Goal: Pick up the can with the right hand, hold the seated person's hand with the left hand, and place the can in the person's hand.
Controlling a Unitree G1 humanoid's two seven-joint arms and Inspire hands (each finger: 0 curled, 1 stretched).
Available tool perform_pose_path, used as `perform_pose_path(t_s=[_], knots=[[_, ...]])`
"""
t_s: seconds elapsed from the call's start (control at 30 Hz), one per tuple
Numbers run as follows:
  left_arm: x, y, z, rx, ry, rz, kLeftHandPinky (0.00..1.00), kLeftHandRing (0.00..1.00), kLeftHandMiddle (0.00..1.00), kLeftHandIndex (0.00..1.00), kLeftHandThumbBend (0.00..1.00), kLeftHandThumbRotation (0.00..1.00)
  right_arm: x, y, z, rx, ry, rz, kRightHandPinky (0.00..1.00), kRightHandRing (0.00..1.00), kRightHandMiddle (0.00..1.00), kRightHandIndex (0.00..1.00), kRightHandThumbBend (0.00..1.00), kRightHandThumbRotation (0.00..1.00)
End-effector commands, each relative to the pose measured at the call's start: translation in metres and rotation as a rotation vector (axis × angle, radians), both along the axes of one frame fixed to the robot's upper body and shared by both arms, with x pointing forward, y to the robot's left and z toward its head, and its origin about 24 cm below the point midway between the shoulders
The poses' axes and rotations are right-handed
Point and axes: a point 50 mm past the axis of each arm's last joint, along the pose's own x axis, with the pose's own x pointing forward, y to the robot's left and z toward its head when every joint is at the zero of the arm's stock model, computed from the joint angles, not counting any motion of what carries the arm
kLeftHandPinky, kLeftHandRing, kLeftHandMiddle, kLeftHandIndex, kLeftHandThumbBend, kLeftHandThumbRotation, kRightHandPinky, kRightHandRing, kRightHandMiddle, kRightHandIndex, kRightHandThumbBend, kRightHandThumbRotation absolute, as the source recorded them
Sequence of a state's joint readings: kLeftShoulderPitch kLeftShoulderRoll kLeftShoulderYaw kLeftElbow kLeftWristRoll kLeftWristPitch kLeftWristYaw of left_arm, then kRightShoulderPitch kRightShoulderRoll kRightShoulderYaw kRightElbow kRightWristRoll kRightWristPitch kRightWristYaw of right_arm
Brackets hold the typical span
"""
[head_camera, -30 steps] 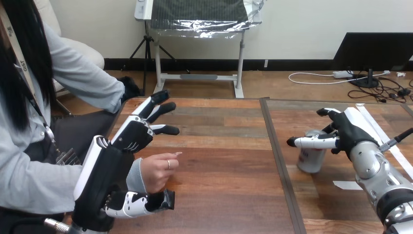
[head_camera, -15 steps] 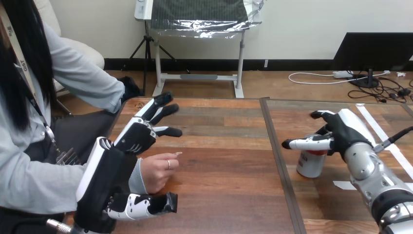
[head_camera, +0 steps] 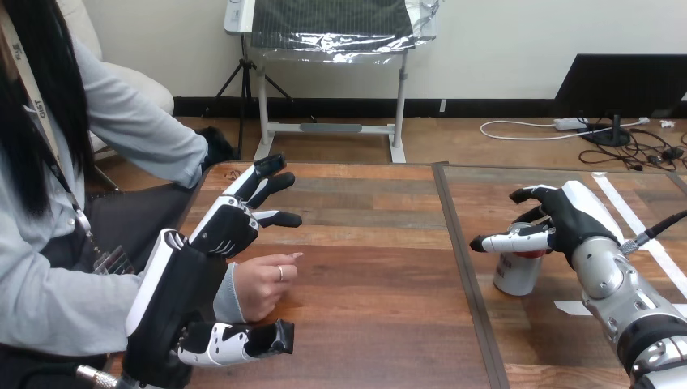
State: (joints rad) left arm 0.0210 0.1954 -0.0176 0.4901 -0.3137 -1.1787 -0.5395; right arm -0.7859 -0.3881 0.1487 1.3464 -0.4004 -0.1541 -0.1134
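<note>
Over to the right side first: spotting the can (head_camera: 517, 275) upright on the surface (head_camera: 373, 267), just right of the seam (head_camera: 463, 275) between the two boards. Up at its top, finding the right hand (head_camera: 571, 217), spread and loose, not closed on anything. Reaching one black-and-white finger (head_camera: 510, 241) leftward across the front of the can's red upper band, arching the others above and behind the rim. Cannot tell whether touching metal or just hovering beside it. Silver forearm (head_camera: 640, 312) coming in from the lower right corner behind that hand. Near the can's base, noting a short scrap of white tape (head_camera: 571, 308); farther back, beside the hand, a long white strip (head_camera: 624, 207) running diagonally.

Now swinging left: catching the left hand (head_camera: 190, 292) high above the near edge, fingers (head_camera: 263, 182) stretched straight out over the wood, open, thumb (head_camera: 235, 340) pointing right along the near side. Between thumb and fingers, seeing the person's hand (head_camera: 259, 284), loosely curled, resting on the surface, one fingertip pointing right. Covering the person's wrist and sleeve cuff with the black palm: over it, nothing curled round it. Contact there, cannot tell. And the can? Well apart from both of these, across the seam and a broad stretch of bare board.
</note>
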Motion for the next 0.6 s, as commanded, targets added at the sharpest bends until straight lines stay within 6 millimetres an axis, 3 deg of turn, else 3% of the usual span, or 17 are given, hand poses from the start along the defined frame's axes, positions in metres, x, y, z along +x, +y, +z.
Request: perform_pose_path(t_s=[0.0, 0.33, 0.57], knots=[[0.0073, 0.0013, 0.0158, -0.003, -0.081, -0.005, 0.72, 0.89, 0.94, 0.91, 1.00, 0.62, 0.0083, 0.0041, 0.0133, 0.020, -0.076, 0.007, 0.63, 0.71, 0.75, 0.78, 0.95, 0.14], [0.0074, 0.0018, 0.0159, -0.005, -0.085, -0.002, 0.72, 0.89, 0.93, 0.90, 1.00, 0.63, 0.0085, 0.0034, 0.0143, 0.021, -0.086, 0.003, 0.64, 0.71, 0.75, 0.74, 0.94, 0.10], [0.0074, 0.0022, 0.0165, 0.000, -0.090, -0.001, 0.72, 0.89, 0.94, 0.90, 1.00, 0.63, 0.0089, 0.0034, 0.0146, 0.034, -0.081, -0.007, 0.64, 0.71, 0.75, 0.76, 0.96, 0.14]])
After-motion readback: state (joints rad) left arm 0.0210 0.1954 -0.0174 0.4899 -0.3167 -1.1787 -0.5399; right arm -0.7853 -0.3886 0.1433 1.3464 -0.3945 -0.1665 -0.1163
